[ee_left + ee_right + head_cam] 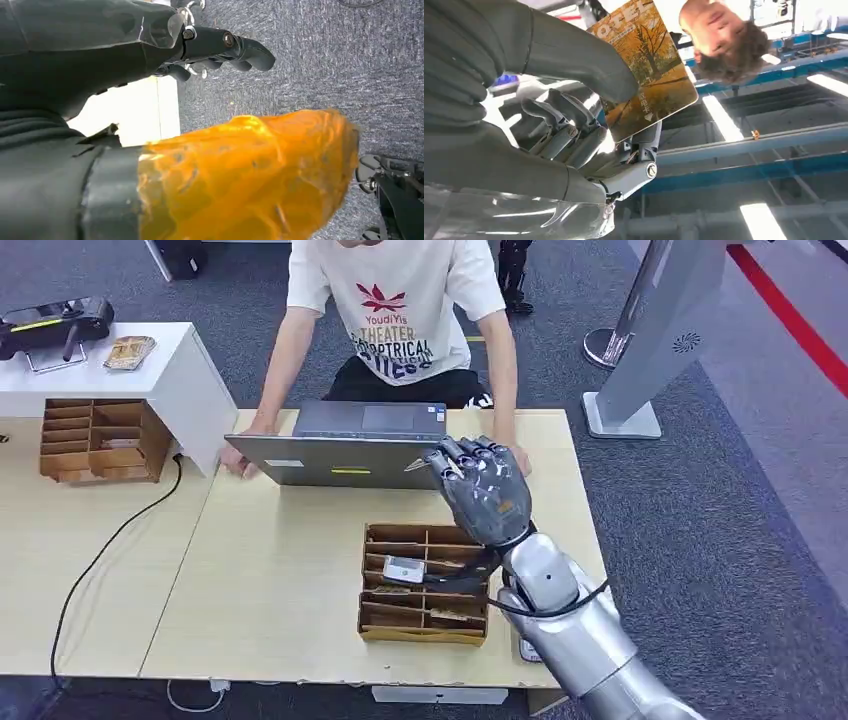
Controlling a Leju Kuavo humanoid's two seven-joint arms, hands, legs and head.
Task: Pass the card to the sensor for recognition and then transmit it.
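Observation:
My right hand is raised above the table, just in front of the grey laptop. It pinches a yellow card with a tree picture between thumb and fingers; in the head view only the card's corner sticks out to the left of the hand. A small white-grey sensor lies on the table to the right of the brown cardboard organizer, partly hidden by my arm. A person in a white T-shirt leans on the table behind the laptop. My left hand hangs over grey carpet, holding nothing, its fingers loosely extended.
A second cardboard organizer and a white stand sit at the left, with a black cable running across the table. A grey floor stand is at the right, off the table.

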